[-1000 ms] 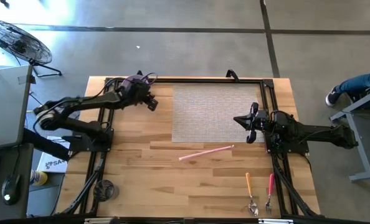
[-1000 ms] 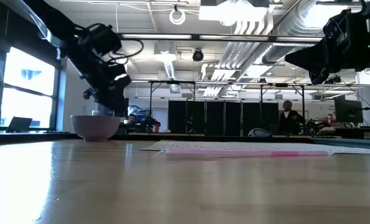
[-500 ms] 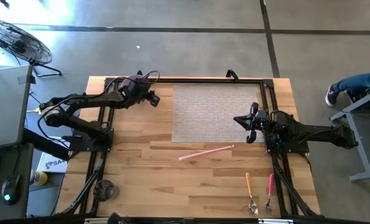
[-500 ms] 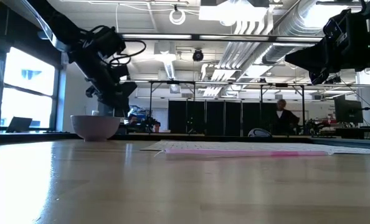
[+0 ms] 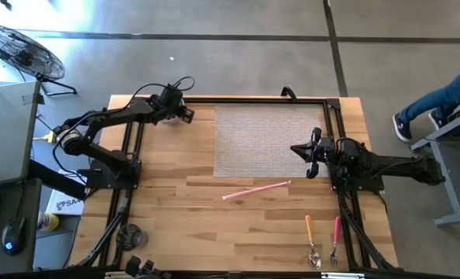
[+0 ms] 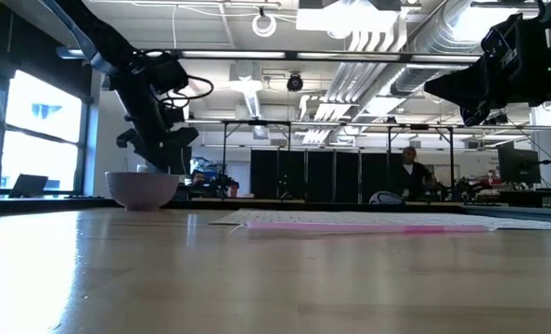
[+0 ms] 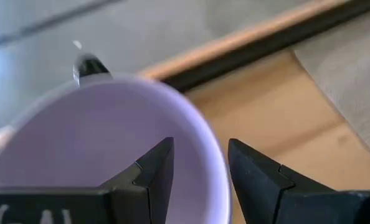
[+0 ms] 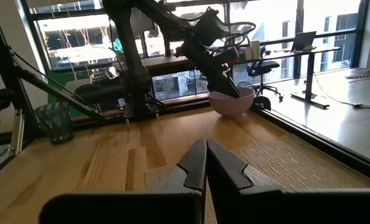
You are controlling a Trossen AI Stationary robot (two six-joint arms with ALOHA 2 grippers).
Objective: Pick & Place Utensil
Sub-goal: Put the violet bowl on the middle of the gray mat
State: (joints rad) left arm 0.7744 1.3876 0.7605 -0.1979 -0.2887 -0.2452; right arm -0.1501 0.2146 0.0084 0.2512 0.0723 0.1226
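Note:
A lavender bowl [image 6: 143, 188] stands on its base near the table's far left corner. My left gripper [image 7: 200, 144] is open just above the bowl's rim [image 7: 219, 186], on the side toward the mat. One finger is over the inside and one over the outside, and no touch shows. In the high view the left gripper [image 5: 187, 115] covers most of the bowl. A thin pink utensil [image 5: 255, 190] lies flat on the wood just near of the woven mat [image 5: 265, 139]. My right gripper [image 5: 296, 148] is shut and hovers over the mat's right edge.
An orange-handled spoon [image 5: 310, 236] and a red-handled fork [image 5: 335, 236] lie side by side near the table's near right corner. Black frame rails run along the far edge [image 5: 238, 99] and both sides. A person's leg [image 5: 435, 105] shows beyond the table's right side.
My left gripper has moved mostly toward the table's far edge, from over the bowl's near side, and still largely covers the bowl in the high view. The right arm and the utensils have kept still.

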